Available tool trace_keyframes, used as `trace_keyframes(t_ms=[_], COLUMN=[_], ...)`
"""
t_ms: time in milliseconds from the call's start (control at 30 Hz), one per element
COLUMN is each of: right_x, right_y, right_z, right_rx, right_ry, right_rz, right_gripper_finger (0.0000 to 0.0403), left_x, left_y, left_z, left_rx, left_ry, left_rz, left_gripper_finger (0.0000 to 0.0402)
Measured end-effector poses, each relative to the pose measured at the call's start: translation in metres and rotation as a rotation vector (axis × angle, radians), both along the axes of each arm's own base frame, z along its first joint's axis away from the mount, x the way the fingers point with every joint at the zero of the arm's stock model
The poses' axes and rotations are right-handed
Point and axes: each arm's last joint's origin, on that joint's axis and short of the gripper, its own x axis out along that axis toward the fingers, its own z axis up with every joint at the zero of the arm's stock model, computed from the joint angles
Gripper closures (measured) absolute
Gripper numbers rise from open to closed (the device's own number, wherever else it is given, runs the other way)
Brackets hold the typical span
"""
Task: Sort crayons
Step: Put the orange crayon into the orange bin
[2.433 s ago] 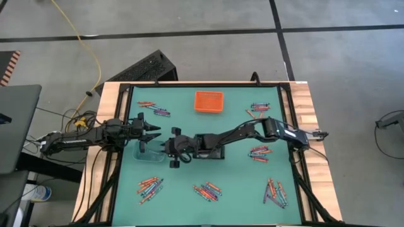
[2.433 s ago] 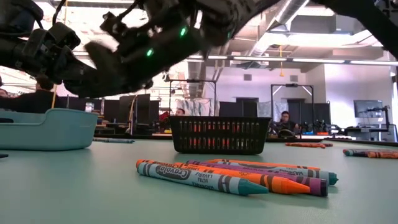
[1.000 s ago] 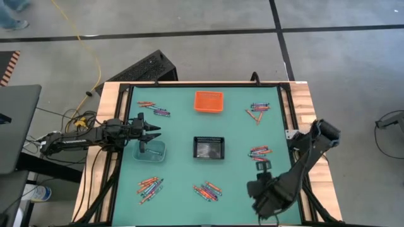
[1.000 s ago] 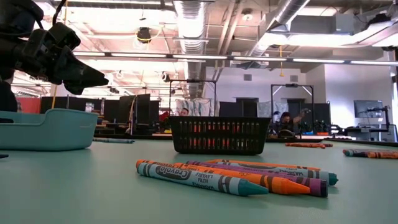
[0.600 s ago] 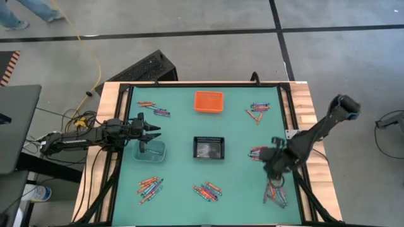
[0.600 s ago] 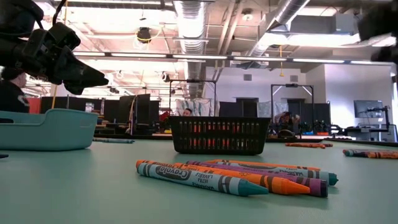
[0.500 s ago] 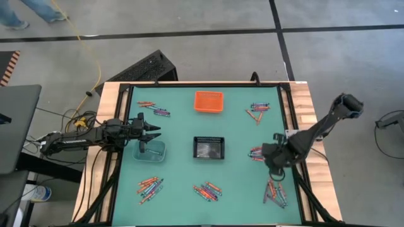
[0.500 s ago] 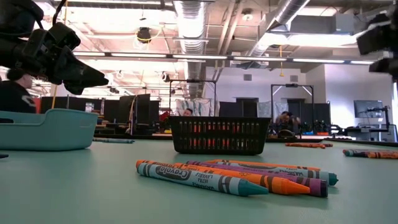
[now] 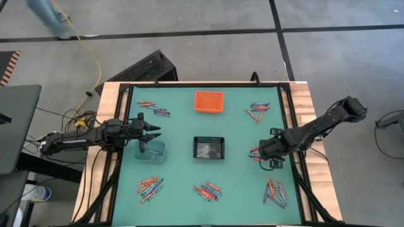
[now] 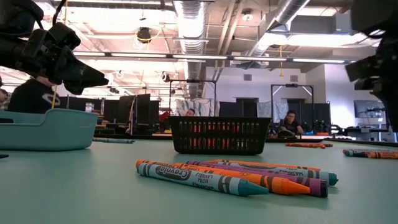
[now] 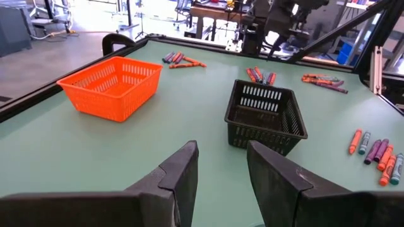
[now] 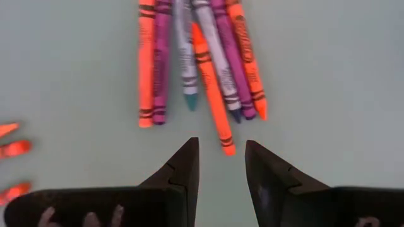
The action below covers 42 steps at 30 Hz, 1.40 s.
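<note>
Crayons lie in a small bunch on the green table near its right edge, directly under the right gripper, whose fingers stand parted and empty. It looks poised to pick one; next it must descend over a single crayon. The left gripper hangs open, probably above the teal bin.

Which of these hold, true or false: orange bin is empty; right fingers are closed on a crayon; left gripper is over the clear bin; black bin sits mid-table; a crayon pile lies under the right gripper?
1. The orange bin is empty. True.
2. The right gripper is closed on a crayon. False: its fingers are open and hold nothing.
3. The left gripper is by the clear bin. True.
4. The black bin sits in a table corner. False: it sits mid-table.
5. A crayon pile lies just ahead of the right gripper. True.
</note>
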Motion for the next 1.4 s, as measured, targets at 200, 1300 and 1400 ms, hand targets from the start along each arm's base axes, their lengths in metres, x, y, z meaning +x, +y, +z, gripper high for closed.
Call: trace_keyframes(t_ms=[200, 1300, 1400], right_x=[0.012, 0.023, 0.029], right_y=[-0.008, -0.011, -0.01], right_z=[-0.016, -0.036, -0.024], right_rx=[0.012, 0.086, 0.089], right_ry=[0.126, 0.368, 0.37], right_rz=[-0.042, -0.066, -0.06], right_gripper_finger=[0.0282, 0.0398, 0.0398], left_x=[0.0, 0.0, 0.0], left_y=[0.0, 0.0, 0.0], left_z=[0.0, 0.0, 0.0], left_rx=[0.0, 0.0, 0.0], left_ry=[0.0, 0.0, 0.0], left_rz=[0.0, 0.0, 0.0], left_gripper_finger=[0.0276, 0.0276, 0.0276])
